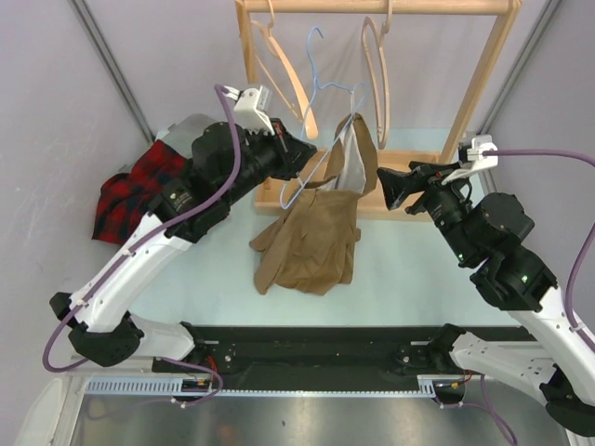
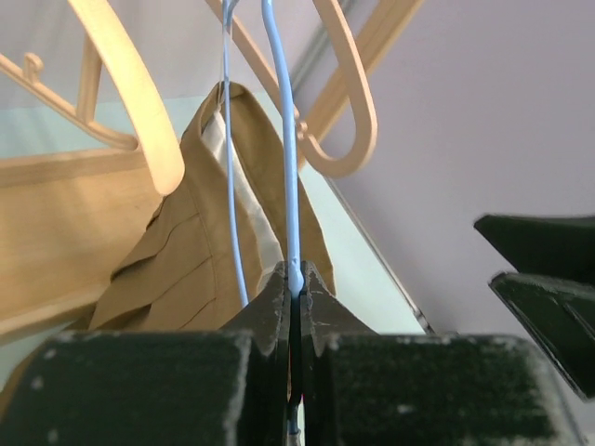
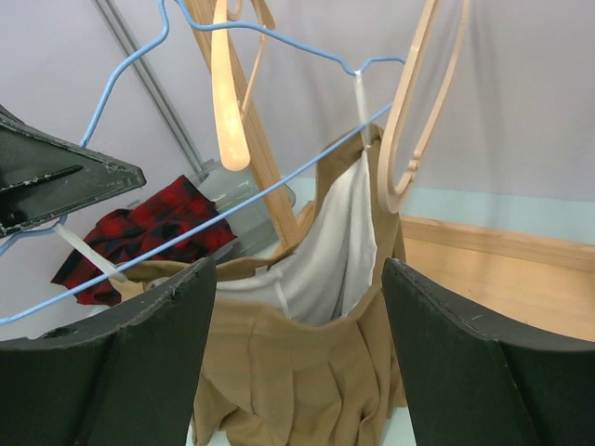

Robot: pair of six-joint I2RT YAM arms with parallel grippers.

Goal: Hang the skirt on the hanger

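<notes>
A red plaid cloth (image 1: 130, 190) lies at the far left of the surface (image 1: 409, 269). The left hand (image 1: 310, 154) is clenched on the wire of the blue hanger (image 2: 289, 186). Just right of it, the tan skirt (image 1: 311, 237) hangs from that hanger by white loops, its lower part above the surface. The right hand (image 1: 384, 189), fingers spread and grasping nothing, faces the skirt from the right.

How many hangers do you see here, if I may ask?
3. Two wooden hangers hang on the rail; a blue hanger between them is pinched by the left gripper. More may be hidden.
</notes>
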